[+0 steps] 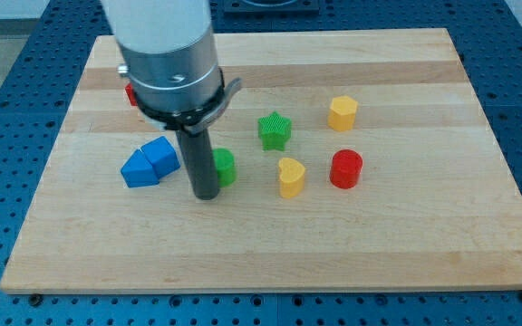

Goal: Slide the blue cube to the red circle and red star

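My tip (206, 194) has no tool and grasps nothing; it stands just right of the blue cube (161, 155). The red circle (345, 169) is well right of my tip, so the push looks barely begun.

The board (270, 244) is pale wood with a smooth, slightly satin finish and visible grain stripes. Around the board, the table (25, 81) is blue and looks like metal, full of small holes. The rod (199, 163) is dark and matt; the collar (172, 72) above it is brushed grey metal. The red cylinder (345, 169) and green star (275, 130) on the board look like matt plastic with fine ridges.
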Motion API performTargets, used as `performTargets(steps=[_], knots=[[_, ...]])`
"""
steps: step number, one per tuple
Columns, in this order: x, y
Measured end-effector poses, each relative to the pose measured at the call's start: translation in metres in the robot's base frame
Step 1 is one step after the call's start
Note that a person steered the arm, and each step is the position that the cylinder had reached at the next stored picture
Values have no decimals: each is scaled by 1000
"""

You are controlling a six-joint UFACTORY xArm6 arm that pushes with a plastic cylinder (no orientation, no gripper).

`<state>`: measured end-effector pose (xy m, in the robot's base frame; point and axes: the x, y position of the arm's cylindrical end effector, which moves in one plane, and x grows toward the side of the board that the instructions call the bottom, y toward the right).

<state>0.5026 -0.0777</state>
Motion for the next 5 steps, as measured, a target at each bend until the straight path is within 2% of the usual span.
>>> performTargets(steps=[2, 5], knots=[[-36, 10], [-75, -9]])
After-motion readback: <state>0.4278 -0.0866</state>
